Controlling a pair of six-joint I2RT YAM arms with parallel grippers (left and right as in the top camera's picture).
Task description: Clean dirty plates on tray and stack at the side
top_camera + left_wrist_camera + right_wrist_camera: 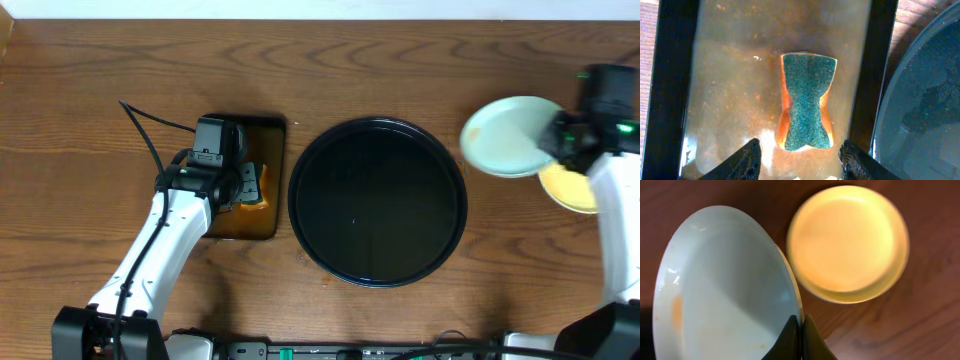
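Note:
The round black tray [378,200] lies mid-table with nothing on it; its edge also shows in the left wrist view [925,110]. My right gripper [560,140] is shut on the rim of a mint-blue plate [510,137] and holds it tilted above the table, right of the tray. The right wrist view shows the jaws [801,330] pinching that plate [725,285], which carries faint orange smears. A pale yellow plate [847,242] rests on the wood beneath, also seen from overhead [568,187]. My left gripper [800,160] is open.
A green-topped orange sponge [806,102] lies on the wet brownish rectangular tray [735,90], just ahead of my left fingers and not touching them. From overhead that tray [265,145] sits directly left of the round one. A black cable [150,125] trails behind the left arm.

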